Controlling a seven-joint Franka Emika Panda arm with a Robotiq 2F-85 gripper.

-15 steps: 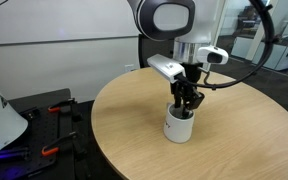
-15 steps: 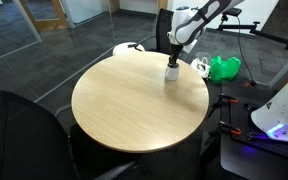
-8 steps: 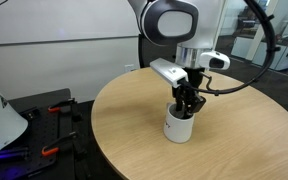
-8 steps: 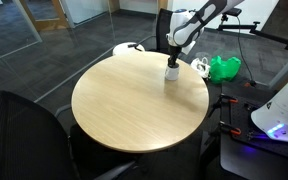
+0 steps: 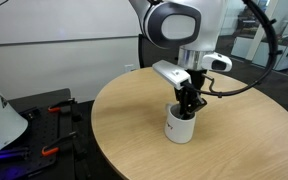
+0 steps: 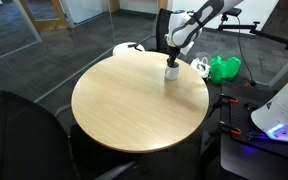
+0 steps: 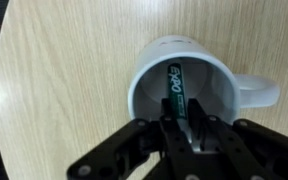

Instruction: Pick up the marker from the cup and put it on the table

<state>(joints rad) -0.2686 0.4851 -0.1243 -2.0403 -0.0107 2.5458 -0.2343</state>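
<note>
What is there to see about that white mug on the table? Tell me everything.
The mug is plain white, glossy like ceramic, and round, with a handle on one side. It stands upright on the tan wooden table. A green marker stands slanted inside it. The robot's jaws hang at its mouth, either side of the marker's top. Whether they touch the rim is unclear.

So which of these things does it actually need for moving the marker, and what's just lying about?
For the job:
marker
cup
table
gripper

Just lying about:
green bundle
chair
red-handled tools
</note>
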